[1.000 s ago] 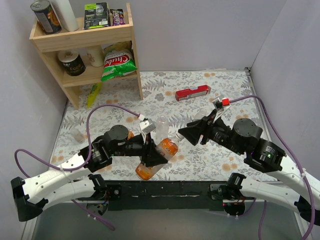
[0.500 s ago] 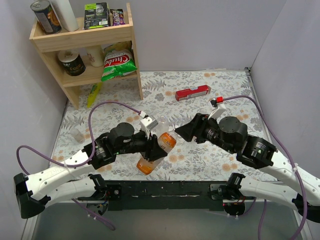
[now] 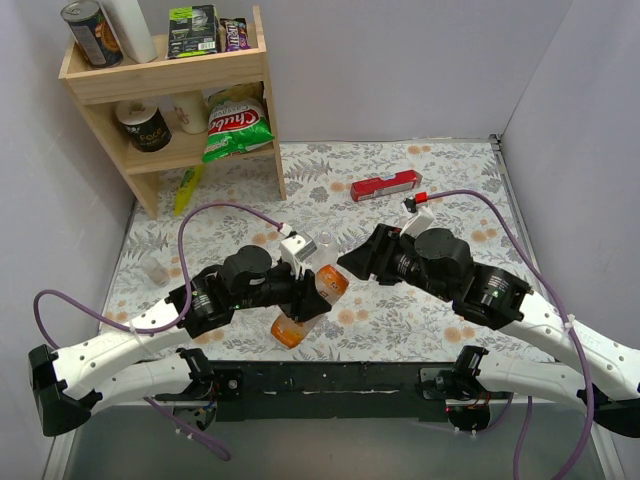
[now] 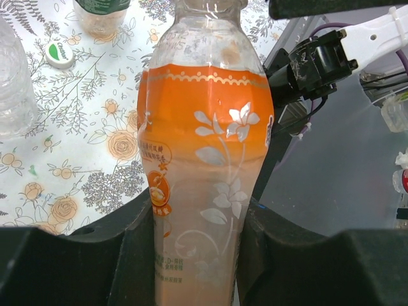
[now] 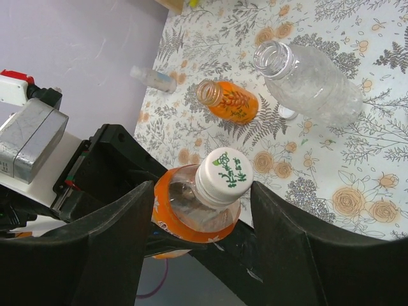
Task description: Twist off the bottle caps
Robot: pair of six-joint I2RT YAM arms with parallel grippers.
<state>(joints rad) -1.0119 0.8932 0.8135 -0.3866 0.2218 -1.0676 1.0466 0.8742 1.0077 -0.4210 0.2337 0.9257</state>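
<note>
From above, the left pincer (image 3: pixel 303 295) is clamped on the slim orange bottle (image 3: pixel 308 305). The bottle is held tilted over the middle of the counter's (image 3: pixel 450 200) near edge, base toward that edge. The right pincer (image 3: pixel 350 265) sits just beyond the bottle's upper end with its fingers apart. A clear plain bottle (image 3: pixel 322 244) is just behind them, and a red box (image 3: pixel 385 186) lies toward the far edge. In the left wrist view, both fingers of the left pincer (image 4: pixel 197 255) press the slim orange bottle's (image 4: pixel 204 159) sides. A loose white cap (image 4: pixel 60 55) lies on the counter beside a green-labelled bottle (image 4: pixel 102 19). In the right wrist view, the pale cap (image 5: pixel 223 171) is on the slim orange bottle (image 5: pixel 182 213). The right pincer (image 5: pixel 203 191) is spread to either side of the cap without touching it. Beyond them are the uncapped short orange bottle (image 5: pixel 231 101) and the clear plain bottle (image 5: pixel 312 86).
</note>
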